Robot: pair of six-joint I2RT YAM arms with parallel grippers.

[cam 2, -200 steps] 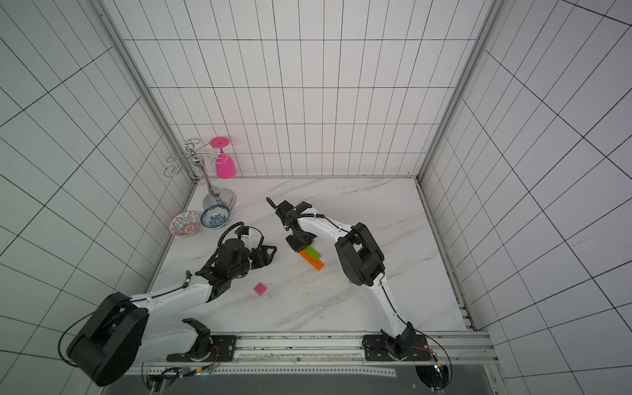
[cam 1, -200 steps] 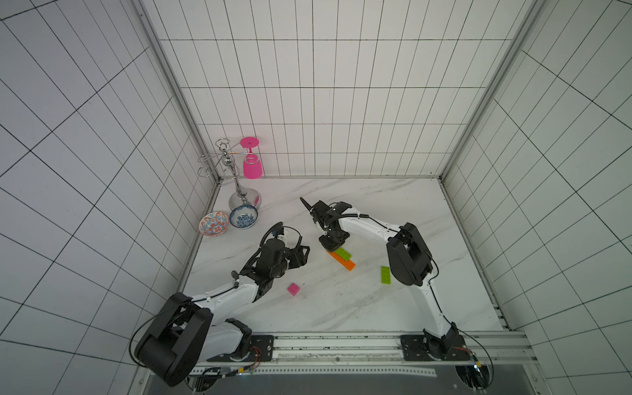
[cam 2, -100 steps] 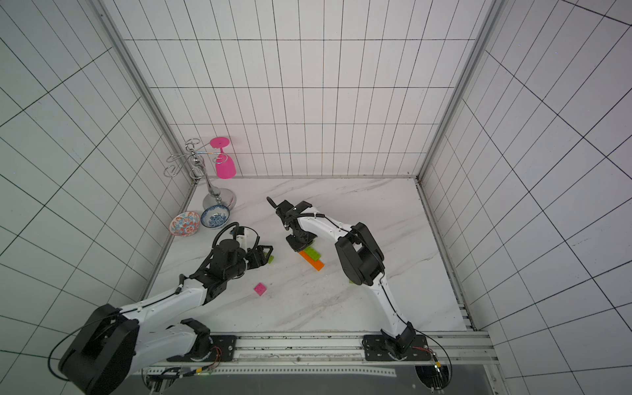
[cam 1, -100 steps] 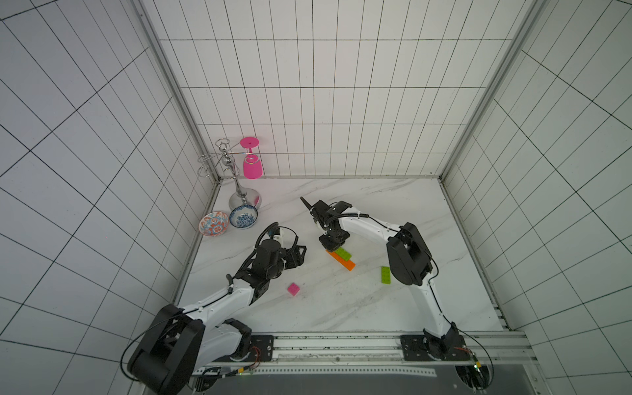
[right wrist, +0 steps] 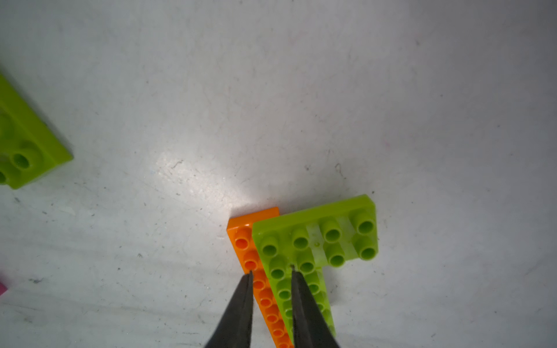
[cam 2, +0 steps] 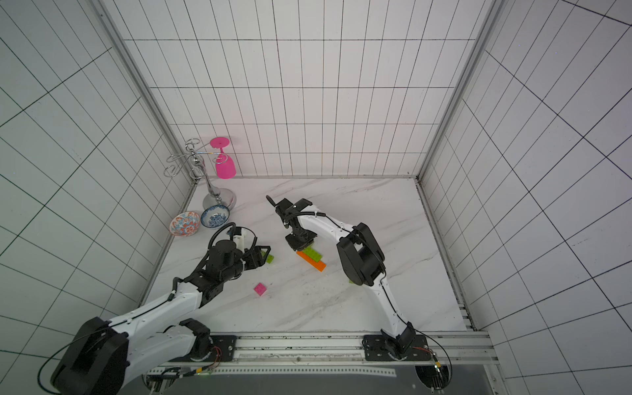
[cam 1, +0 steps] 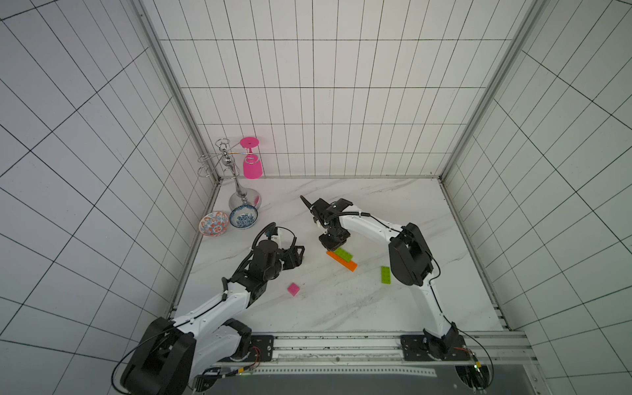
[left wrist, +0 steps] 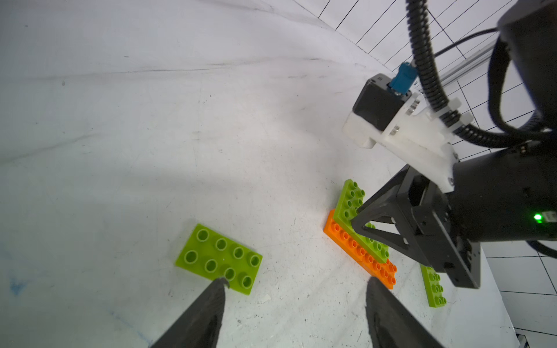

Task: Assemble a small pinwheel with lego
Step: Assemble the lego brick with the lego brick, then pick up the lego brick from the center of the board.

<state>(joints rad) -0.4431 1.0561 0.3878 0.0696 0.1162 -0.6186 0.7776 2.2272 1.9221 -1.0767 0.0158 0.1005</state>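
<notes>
An orange bar (cam 1: 342, 261) (right wrist: 262, 289) lies mid-table. Two lime-green bricks are pressed on it, one along it (right wrist: 301, 298) and one sticking out sideways (right wrist: 331, 235) (cam 1: 343, 254). My right gripper (right wrist: 271, 271) (cam 1: 333, 244) hovers over that end, jaws a narrow gap apart, gripping nothing. My left gripper (left wrist: 297, 280) (cam 2: 265, 256) is open; one fingertip (left wrist: 221, 281) overlaps the edge of a loose green brick (left wrist: 219, 259) (cam 2: 270, 259). Another green brick (cam 1: 385, 274) lies by the right arm. The pink square brick (cam 1: 293, 289) lies loose nearer the front.
Two patterned bowls (cam 1: 213, 224) (cam 1: 243, 216) and a chrome glass rack (cam 1: 236, 191) holding a pink goblet (cam 1: 252, 167) stand in the back left corner. Tiled walls close three sides. The arms' rail (cam 1: 342, 345) runs along the front.
The right gripper's jaws have parted a little over the orange and green stack. The left arm has shifted its pose slightly, with its gripper staying by the loose green brick.
</notes>
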